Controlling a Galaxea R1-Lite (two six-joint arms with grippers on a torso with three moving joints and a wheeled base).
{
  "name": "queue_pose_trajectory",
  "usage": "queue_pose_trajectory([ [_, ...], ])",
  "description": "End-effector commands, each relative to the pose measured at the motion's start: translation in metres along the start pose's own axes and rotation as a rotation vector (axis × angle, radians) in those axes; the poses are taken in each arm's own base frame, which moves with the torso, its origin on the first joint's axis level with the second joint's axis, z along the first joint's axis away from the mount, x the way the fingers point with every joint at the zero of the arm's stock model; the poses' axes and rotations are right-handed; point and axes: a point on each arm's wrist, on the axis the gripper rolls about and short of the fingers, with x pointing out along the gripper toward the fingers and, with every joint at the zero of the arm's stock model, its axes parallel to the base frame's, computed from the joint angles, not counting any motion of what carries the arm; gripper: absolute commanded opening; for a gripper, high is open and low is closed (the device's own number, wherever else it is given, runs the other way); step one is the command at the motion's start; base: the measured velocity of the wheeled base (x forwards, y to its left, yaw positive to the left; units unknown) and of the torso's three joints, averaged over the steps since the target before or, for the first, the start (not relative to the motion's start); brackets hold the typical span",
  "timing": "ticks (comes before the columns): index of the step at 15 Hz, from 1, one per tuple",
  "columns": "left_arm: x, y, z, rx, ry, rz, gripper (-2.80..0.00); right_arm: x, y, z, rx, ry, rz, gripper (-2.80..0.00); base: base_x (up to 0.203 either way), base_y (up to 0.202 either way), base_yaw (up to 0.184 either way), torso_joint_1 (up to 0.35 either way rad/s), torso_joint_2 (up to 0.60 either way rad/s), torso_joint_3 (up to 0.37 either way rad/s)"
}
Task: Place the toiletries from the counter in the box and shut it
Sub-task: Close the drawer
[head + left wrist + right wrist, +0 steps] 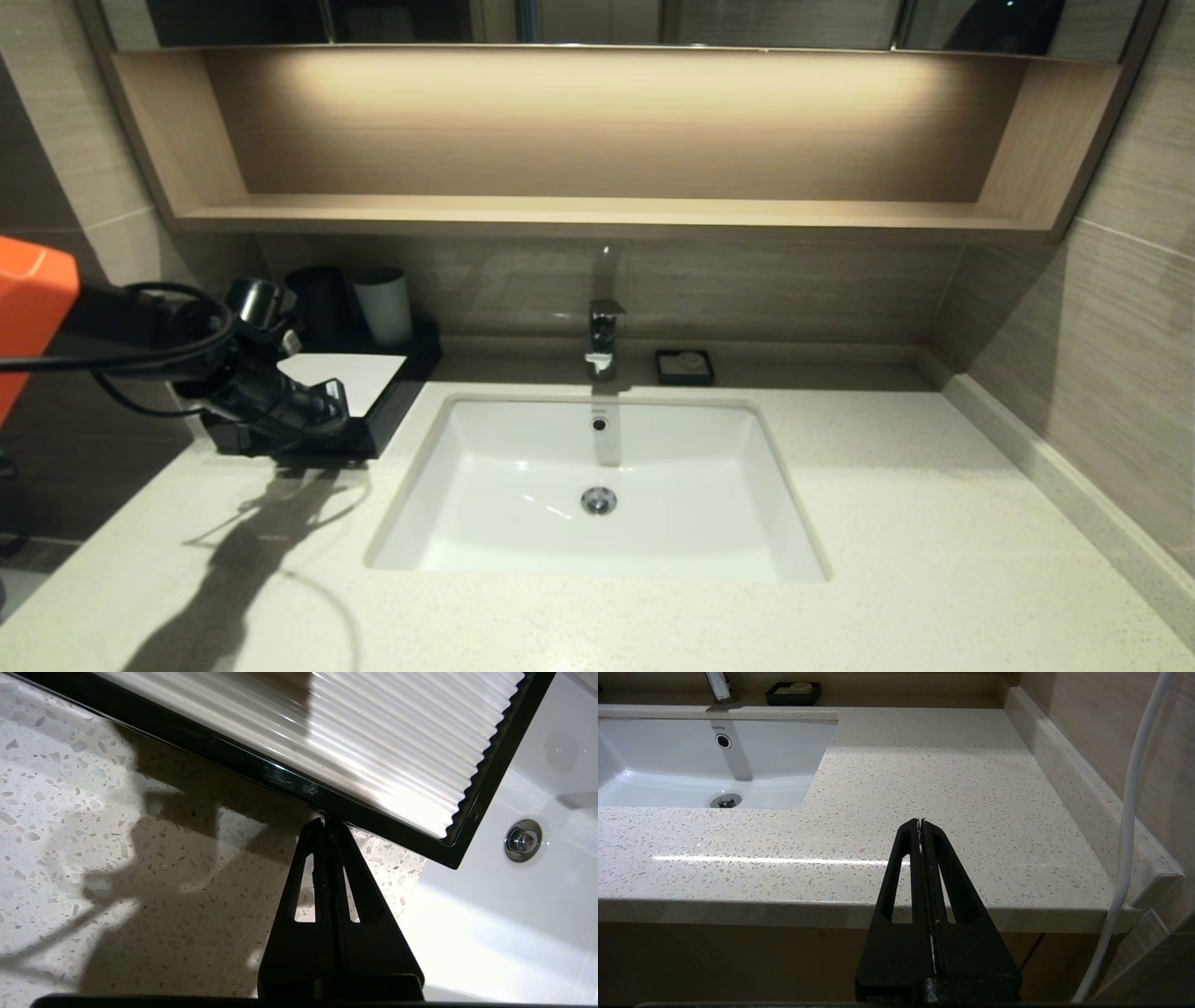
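Observation:
The black box (373, 431) with its white top panel stands on the cream speckled counter (934, 523), left of the white sink (597, 485). My left gripper (329, 415) is shut and empty, with its tips right at the box's front. In the left wrist view the shut gripper (324, 822) meets the black lower edge of the box's ribbed top panel (373, 742). No toiletry packets show in any view. My right gripper (920, 823) is shut and empty, parked off the counter's front edge at the right, out of the head view.
A tap (602, 341) and a small black soap dish (684, 367) stand behind the sink. A dark cup (317, 303) and a white cup (385, 306) stand behind the box. A wooden shelf runs above. A white cable (1127, 835) hangs by the right wall.

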Motion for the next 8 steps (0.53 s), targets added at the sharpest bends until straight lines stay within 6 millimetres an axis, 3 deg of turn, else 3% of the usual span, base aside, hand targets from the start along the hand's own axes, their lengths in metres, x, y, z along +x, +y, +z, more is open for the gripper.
queue_pose_trajectory([
  [1, -0.0006, -0.0005, 0.0003, -0.003, -0.001, -0.022, -2.8, 0.0002, 0.0, -0.0004, -0.001, 0.003, 0.0, -2.8, 0.0, 0.0, 0.0, 0.0, 0.0, 0.0],
  [8, 0.0016, -0.0003, 0.0002, -0.004, 0.003, -0.023, -2.8, 0.0002, 0.0, -0.0004, -0.001, 0.003, -0.001, -2.8, 0.0, 0.0, 0.0, 0.0, 0.0, 0.0],
])
